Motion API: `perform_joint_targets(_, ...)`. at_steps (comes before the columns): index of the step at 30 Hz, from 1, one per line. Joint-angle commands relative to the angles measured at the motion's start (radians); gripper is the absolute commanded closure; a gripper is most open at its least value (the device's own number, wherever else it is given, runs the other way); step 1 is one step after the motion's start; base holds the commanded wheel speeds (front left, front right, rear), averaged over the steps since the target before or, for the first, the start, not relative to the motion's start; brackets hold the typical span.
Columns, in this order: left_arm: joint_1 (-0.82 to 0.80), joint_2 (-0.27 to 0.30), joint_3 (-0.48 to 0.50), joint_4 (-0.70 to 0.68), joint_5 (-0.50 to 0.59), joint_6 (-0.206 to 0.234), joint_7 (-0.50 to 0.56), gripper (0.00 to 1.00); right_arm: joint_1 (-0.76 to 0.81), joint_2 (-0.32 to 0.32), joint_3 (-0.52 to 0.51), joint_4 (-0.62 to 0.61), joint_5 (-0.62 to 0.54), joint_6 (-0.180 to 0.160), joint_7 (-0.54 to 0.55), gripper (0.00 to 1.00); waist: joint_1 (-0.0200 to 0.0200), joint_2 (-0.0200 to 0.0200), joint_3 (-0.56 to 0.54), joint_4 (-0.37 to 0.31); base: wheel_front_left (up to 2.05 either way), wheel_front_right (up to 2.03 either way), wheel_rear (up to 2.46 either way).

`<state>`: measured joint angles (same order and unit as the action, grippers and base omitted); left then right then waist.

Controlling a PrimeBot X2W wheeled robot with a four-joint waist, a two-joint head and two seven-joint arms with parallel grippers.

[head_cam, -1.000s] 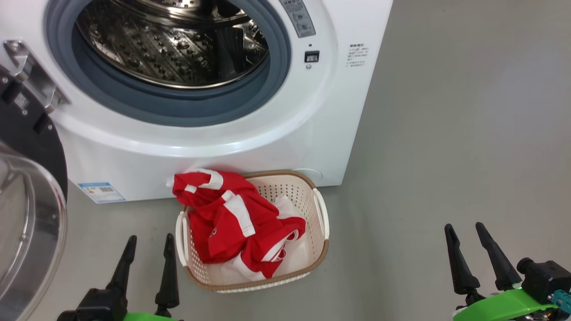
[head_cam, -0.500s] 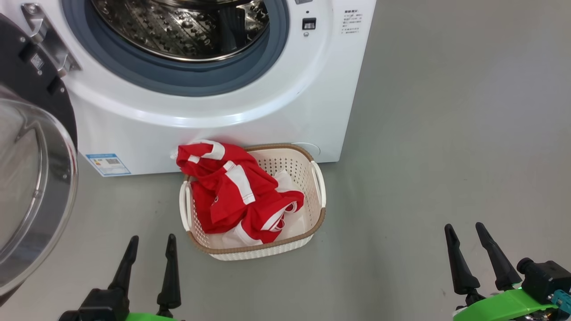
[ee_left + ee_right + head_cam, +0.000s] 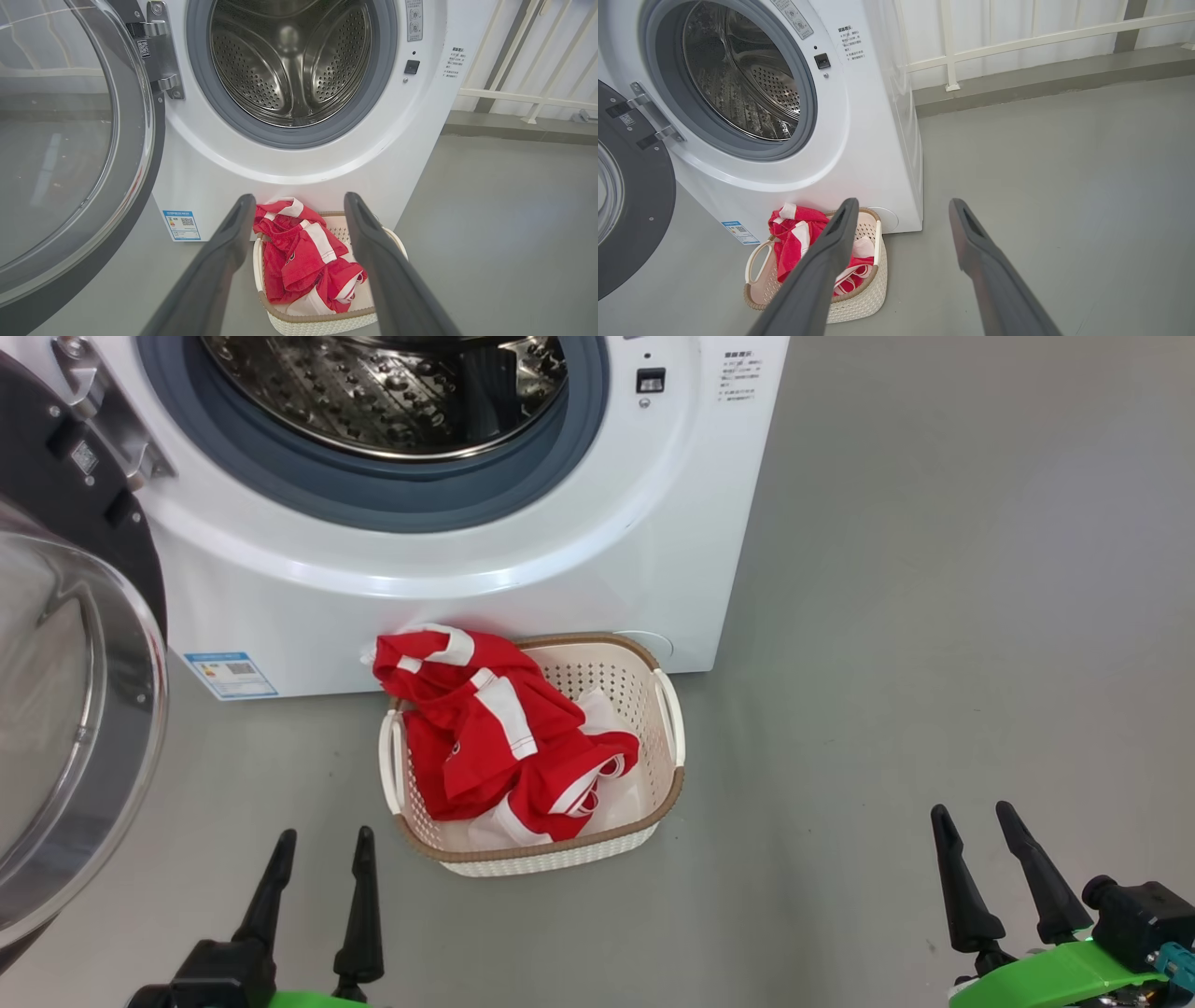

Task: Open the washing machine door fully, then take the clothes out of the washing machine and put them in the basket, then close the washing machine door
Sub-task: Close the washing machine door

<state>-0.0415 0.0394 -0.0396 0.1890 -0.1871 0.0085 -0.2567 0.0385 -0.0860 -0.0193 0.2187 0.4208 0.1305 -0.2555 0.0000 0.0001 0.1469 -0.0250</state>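
The white washing machine (image 3: 523, 569) stands with its door (image 3: 65, 709) swung wide open to the left, glass bowl (image 3: 51, 140) facing out. Its steel drum (image 3: 289, 60) holds no clothes that I can see. The red clothes (image 3: 495, 737) with white stripes lie in the cream basket (image 3: 667, 784) on the floor against the machine's front, one sleeve draped over the far left rim. My left gripper (image 3: 322, 840) is open and empty, low left, short of the basket. My right gripper (image 3: 976, 817) is open and empty, far right over bare floor.
Grey floor (image 3: 934, 616) stretches to the right of the machine. A white railing (image 3: 1017, 42) and a raised grey kerb (image 3: 1041, 79) run along the wall behind. A blue label sticker (image 3: 231, 674) sits low on the machine's front.
I have moved back from the machine, so machine and basket sit higher in the picture. Both grippers stay open and almost still in the picture. The clothes lie unchanged in the basket.
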Motion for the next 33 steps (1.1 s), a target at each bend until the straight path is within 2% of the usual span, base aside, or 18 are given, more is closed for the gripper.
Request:
perform_joint_targets(1,-0.025,0.011,0.025,-0.027,0.0,0.0,-0.005,0.0,-0.013,-0.015,0.022,-0.027,-0.007,0.0,-0.006,0.0,0.0,-0.0001,0.001,0.004,0.0,0.0,0.0)
perform_joint_targets(10,-0.027,0.011,-0.005,-0.019,-0.028,0.022,-0.005,0.0,-0.006,-0.023,0.029,-0.024,-0.01,0.0,-0.006,0.0,0.0,-0.0001,-0.005,0.081,0.0,0.0,0.0)
perform_joint_targets(23,0.009,0.011,-0.058,-0.023,-0.089,0.065,-0.005,0.0,0.009,-0.051,0.048,-0.022,-0.011,0.0,-0.006,0.0,0.0,-0.0001,-0.034,0.316,0.0,0.0,0.0)
perform_joint_targets(33,0.035,0.011,-0.082,-0.025,-0.121,0.083,-0.005,0.0,0.028,-0.056,0.055,-0.02,-0.011,0.0,-0.006,0.0,0.0,-0.0001,-0.052,0.45,0.0,0.0,0.0)
